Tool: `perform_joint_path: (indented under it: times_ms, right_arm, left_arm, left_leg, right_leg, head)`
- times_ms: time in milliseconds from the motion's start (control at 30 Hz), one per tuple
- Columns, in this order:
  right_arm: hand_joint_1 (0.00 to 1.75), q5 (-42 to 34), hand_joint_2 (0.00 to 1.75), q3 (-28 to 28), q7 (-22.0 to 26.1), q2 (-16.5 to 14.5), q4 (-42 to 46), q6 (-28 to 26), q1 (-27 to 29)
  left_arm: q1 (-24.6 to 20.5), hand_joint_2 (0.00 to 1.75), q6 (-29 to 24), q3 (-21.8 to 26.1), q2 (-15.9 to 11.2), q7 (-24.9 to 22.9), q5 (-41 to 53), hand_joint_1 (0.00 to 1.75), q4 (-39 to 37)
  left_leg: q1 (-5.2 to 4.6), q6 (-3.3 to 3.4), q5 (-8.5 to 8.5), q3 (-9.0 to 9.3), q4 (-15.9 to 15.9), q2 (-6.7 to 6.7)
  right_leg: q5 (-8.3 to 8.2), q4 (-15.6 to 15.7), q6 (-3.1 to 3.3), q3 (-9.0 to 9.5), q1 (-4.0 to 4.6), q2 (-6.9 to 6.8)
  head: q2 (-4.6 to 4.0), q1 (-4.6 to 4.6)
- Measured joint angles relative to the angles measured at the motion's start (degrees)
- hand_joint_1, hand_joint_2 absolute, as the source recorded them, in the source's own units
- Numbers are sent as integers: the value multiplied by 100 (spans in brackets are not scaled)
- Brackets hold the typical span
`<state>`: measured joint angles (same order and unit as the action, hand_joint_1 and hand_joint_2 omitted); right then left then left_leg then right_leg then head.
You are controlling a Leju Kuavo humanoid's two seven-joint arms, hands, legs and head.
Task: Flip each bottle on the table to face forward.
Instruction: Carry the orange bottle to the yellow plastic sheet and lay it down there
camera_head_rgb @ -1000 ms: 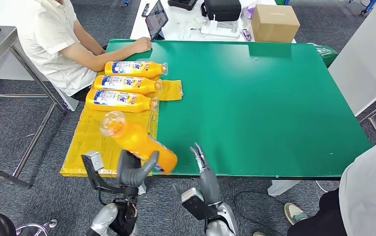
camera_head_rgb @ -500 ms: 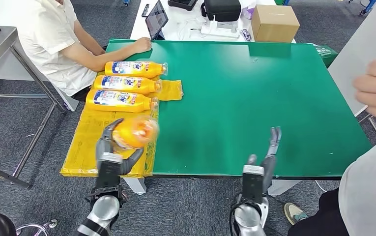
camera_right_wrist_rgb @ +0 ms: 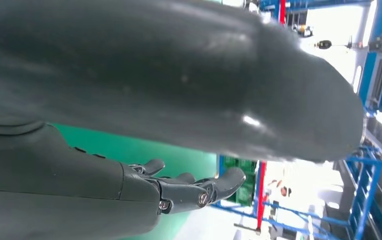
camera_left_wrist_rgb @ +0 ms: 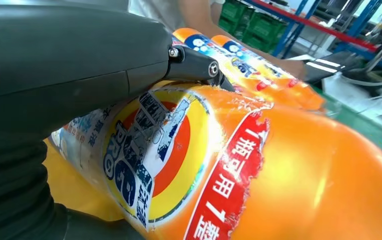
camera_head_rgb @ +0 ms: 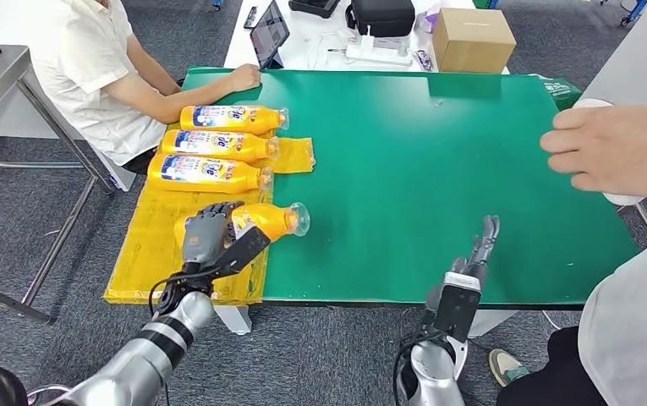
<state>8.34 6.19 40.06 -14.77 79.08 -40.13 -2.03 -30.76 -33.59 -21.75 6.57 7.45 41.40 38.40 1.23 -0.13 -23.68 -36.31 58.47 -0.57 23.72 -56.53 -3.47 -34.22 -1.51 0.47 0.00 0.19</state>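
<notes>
The left hand [camera_head_rgb: 205, 235] lies over a bottle [camera_head_rgb: 265, 220] at the near left of the table [camera_head_rgb: 438, 169], its fingers [camera_head_rgb: 218, 210] curled across the bottle's body and gripping it. The bottle is on its side, cap end pointing away from the fingers toward the table's middle, its body above the yellow sheet [camera_head_rgb: 146, 245] and its neck over the green surface. In the left wrist view the label [camera_left_wrist_rgb: 149, 155] shows beside the thumb [camera_left_wrist_rgb: 79, 65], blue, red and yellow with a red strip of white characters.

The right hand [camera_head_rgb: 472, 258] stands at the near edge of the table, well apart from the bottle, holding nothing. Its fingers [camera_head_rgb: 489, 230] are straight and point up and away; in the right wrist view they [camera_right_wrist_rgb: 198, 187] are slightly bent and apart.

Just beyond the left fingers, three bottles [camera_head_rgb: 210, 172] lie side by side in a row on the sheet, labels up, caps pointing the same way as the held one's.

Beyond the right fingers, a person's hand [camera_head_rgb: 616, 148] reaches in over the table's far right edge. Beyond the row, a seated person in white [camera_head_rgb: 91, 68] rests a forearm on the far left corner. Past the table stand a tablet [camera_head_rgb: 269, 34], a cardboard box [camera_head_rgb: 472, 38] and a black bag [camera_head_rgb: 383, 15].
</notes>
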Motion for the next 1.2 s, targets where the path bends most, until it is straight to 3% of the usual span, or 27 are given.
perform_joint_path:
  times_ms: [67,133,467,700,833,933,1100,1200]
  right_arm:
    - [0,-43,0,75,0,12,-97,0,-35]
    - [0,-81,0,129,0,27,-181,0,-55]
    - [0,-276,0,178,0,159,-431,43,-60]
    - [0,-275,0,145,0,244,-529,103,11]
    - [0,-216,0,133,0,268,-544,61,80]
    - [0,-181,0,121,0,284,-543,45,141]
    - [0,-395,0,105,0,287,-423,158,288]
    - [0,-788,0,98,1,272,-228,793,416]
  left_arm:
    - [-177,175,9,-20,8,-130,177,48,-312]
    - [-302,175,40,-51,14,-211,286,0,-553]
    - [-215,175,714,-78,13,199,205,0,-775]
    - [293,175,938,-346,-135,83,951,0,179]
    - [844,175,805,-474,-215,337,872,0,1096]
    - [1323,175,582,-496,-220,809,231,0,1909]
    - [2061,175,295,-423,-20,1753,-1751,0,3213]
    - [2339,175,-52,-321,190,2072,-2746,0,3777]
  left_leg:
    - [0,0,0,0,0,0]
    - [0,0,0,0,0,0]
    - [0,0,0,1,0,-3]
    - [-1,0,-1,1,0,-4]
    - [-1,0,-2,0,0,-2]
    - [-1,0,-4,-2,0,0]
    - [-1,2,-7,-5,0,-2]
    - [-1,2,-7,-5,0,-2]
  right_leg:
    - [0,0,0,1,0,0]
    - [0,0,0,1,0,0]
    - [2,0,0,4,0,-1]
    - [3,1,0,4,0,-1]
    - [3,1,0,1,0,-1]
    - [4,2,1,-3,0,0]
    - [6,4,0,-5,0,-1]
    - [6,5,0,-4,0,0]
  head:
    - [0,-1]
    - [0,-1]
    - [0,-1]
    - [0,-1]
    - [0,-1]
    - [0,-1]
    - [0,-1]
    - [0,0]
